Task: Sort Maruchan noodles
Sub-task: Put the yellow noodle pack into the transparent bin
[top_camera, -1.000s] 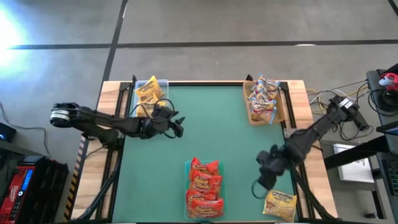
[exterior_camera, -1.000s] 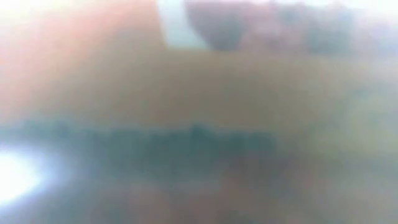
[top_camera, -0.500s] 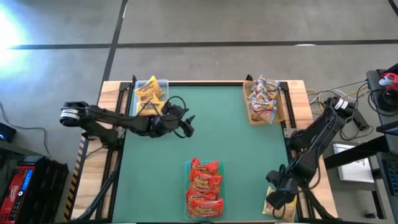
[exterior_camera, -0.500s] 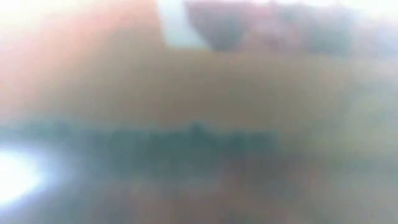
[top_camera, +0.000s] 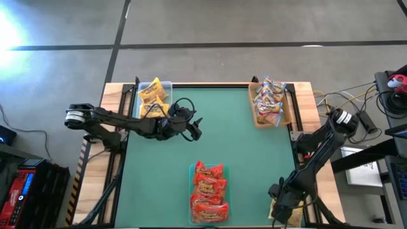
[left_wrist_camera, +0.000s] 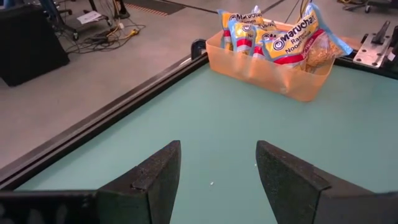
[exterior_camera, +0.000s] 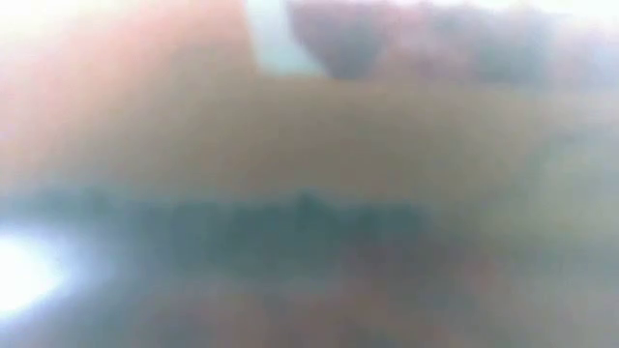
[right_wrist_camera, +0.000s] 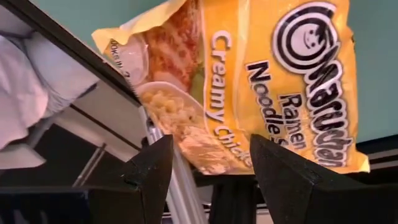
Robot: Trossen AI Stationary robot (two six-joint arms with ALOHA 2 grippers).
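Observation:
My right gripper (top_camera: 278,207) is open at the table's near right corner, pointing down over a single yellow Maruchan packet (right_wrist_camera: 273,81) that lies flat there (top_camera: 291,215). Its fingers stand at the packet's edge in the right wrist view. My left gripper (top_camera: 196,129) is open and empty, raised over the green mat left of the middle. Yellow packets (top_camera: 151,95) sit in a clear tray at the far left. Pale packets with red labels (left_wrist_camera: 280,43) fill an orange tray at the far right. Red-orange packets (top_camera: 210,191) lie stacked in a tray at the near middle. My right gripper comes at the yellow packet's edge (right_wrist_camera: 205,149) from above with its fingers spread. Whether the fingers touch the packet, I cannot tell. The packet lies flat at the table's corner.
A dark raised rail (left_wrist_camera: 112,109) borders the mat, with wooden strips outside it. Bare green mat (top_camera: 241,152) lies between the three trays. Cables and equipment (top_camera: 381,95) sit beyond the table's right side. The low view is a blur and shows nothing usable.
My right gripper has travelled from the mat's right part toward the near right corner and down over the yellow packet, staying open. My left gripper has slid a little toward the table's middle. The packets have not moved.

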